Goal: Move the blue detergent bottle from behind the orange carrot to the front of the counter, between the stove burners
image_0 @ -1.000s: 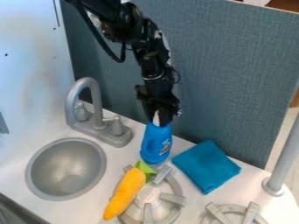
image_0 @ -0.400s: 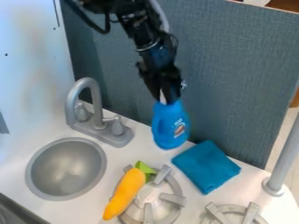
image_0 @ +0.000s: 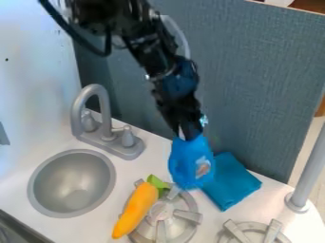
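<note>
Gripper: blk two-finger gripper (image_0: 183,135), pointing down, narrow; jaws closed on top end of btl, approx. centre of view.
Bottle: blue, rounded, hard-plastic-looking toy btl (image_0: 185,166) w/ pale printed patch (image_0: 203,168) on its side. Hangs below gripper, in front of folded cloth & over back edge of burner; can't tell if base touches anything.
Btl weight: prob. light, esp. if empty; fill level can't be seen.
Btl walls: likely thin but fairly stiff, may flex a bit under hard squeeze. Not fragile, I'd say.
Btl surface: looks smooth, so prob. a bit slippery; rounded shoulders could let tips slide up & off.
Btl hold: neck/top, as now, is OK: narrow, fits jaws. Downside: wt. hangs low, so may swing or twist if moved fast. Body is wider, prob. harder to span. Mod. squeeze shd. do.
Cloth: folded teal-blue fabric square (image_0: 233,184), R of btl in view. Soft, limp; best pinched at a corner or fold. Cd. snag on btl base if btl goes low.
Veg: long yellow-orange toy veg (image_0: 135,211) w/ green top (image_0: 158,183), lying on L part of burner. Looks firm, light, may roll; take across mid-body.
Burner: round grey stove burner (image_0: 161,231) w/ raised bars, beneath veg. Uneven, so poor footing for btl base.
</note>
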